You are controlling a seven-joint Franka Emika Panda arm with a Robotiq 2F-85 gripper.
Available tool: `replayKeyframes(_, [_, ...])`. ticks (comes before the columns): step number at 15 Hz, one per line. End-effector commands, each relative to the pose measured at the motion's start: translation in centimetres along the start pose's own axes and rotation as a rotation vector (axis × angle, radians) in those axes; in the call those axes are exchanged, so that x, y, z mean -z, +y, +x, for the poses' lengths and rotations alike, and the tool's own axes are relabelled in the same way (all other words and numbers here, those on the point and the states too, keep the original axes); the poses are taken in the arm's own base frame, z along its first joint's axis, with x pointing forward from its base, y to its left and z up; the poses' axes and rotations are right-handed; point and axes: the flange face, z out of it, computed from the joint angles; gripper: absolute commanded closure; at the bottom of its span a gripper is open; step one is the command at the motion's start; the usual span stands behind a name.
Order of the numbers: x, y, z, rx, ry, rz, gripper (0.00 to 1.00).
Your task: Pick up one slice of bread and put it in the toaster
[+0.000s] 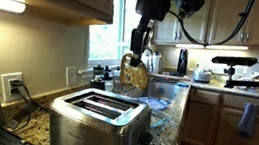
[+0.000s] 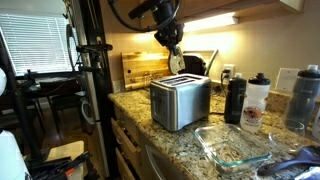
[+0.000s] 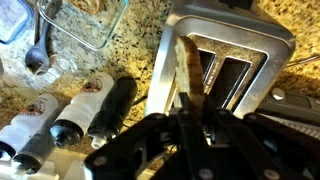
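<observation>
Steel with a brushed finish clads the boxy toaster (image 1: 97,124), which stands near the table's (image 2: 132,102) cabinet-side edge. Two long dark slots run along its top. The table is glossy stone, speckled brown and tan.

Just above the toaster, and clear of it in both exterior views, hangs the slice (image 1: 134,76). It is flat, roughly square and tan, with a golden-brown mottled face and a darker crust. It hangs upright and is narrower than the toaster. In the wrist view it shows edge-on over the side of the toaster nearer the bottles.

The pincer (image 1: 138,51) is clamped shut on the slice's top edge, its dark fingers pressing both faces.

Past the toaster along the table, a black bottle (image 2: 235,100) and a white bottle (image 2: 257,106) with a dark cap stand upright near the toaster's end. A clear glass dish (image 2: 235,148) lies by the same edge. A pale wooden board (image 2: 145,68) leans at the wall.
</observation>
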Motion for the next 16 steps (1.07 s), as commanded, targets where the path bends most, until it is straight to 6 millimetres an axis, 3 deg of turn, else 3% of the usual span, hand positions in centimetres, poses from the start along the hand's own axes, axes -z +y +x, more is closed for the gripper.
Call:
replayKeyframes(1, [0.9,-1.7,-0.3,0.017,-0.015,0.016,0.92])
replayKeyframes(9, [0.8,-4.3,0.5,0.069,-0.018,0.034,0.92])
replayKeyframes(16, [-0.5,-5.3,1.9,0.083,-0.042,0.040,0.92])
